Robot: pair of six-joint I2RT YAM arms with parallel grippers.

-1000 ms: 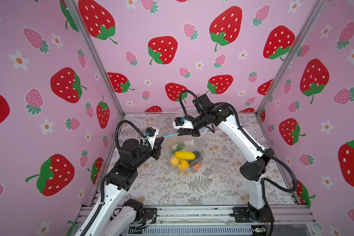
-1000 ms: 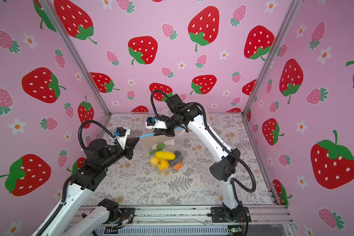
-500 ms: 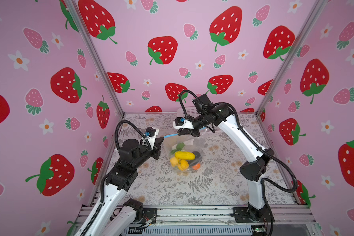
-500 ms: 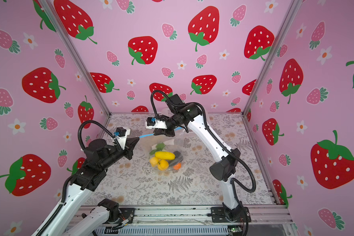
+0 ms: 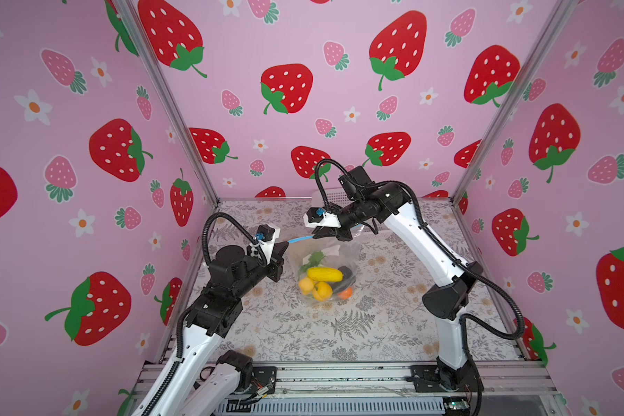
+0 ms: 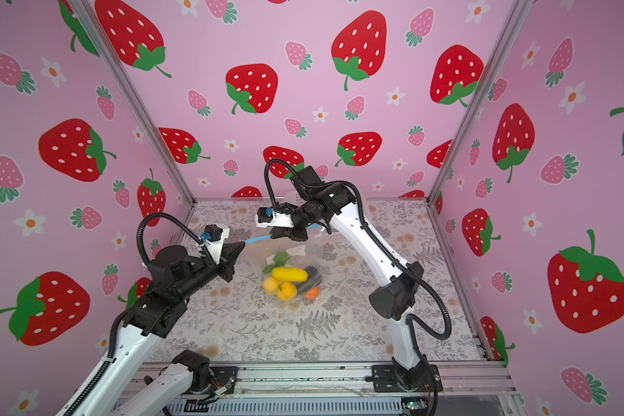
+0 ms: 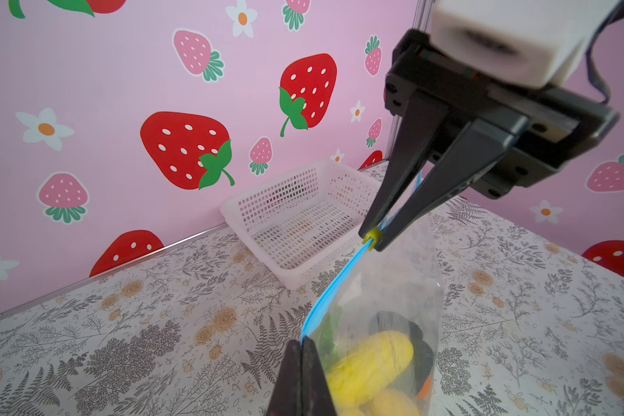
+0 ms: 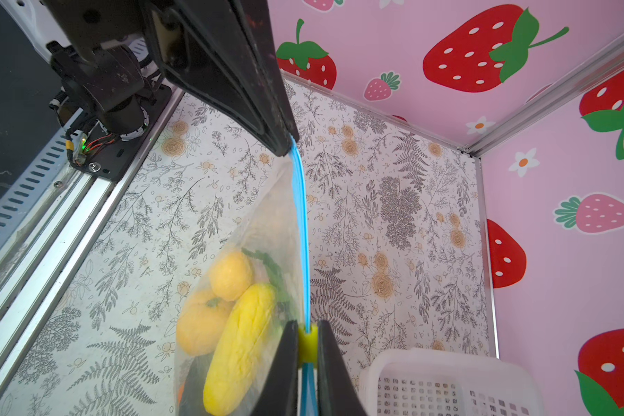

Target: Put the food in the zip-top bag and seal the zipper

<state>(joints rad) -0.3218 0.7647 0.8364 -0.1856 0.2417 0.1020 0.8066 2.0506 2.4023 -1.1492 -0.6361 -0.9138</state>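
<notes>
Jaws of the left gripper (image 5: 286, 245) are pressed flat together on one end of the zipper (image 5: 301, 238), whose blue strip runs taut and straight rightward to the right gripper (image 5: 316, 236), its jaws closed against the yellow tab (image 8: 307, 340). The zip-top bag (image 5: 350, 252) hangs below this line with the food (image 5: 324, 274) inside. Sealing likely means drawing the tab along the strip; blue continues past the tab, so which stretch gapes I cannot tell.
</notes>
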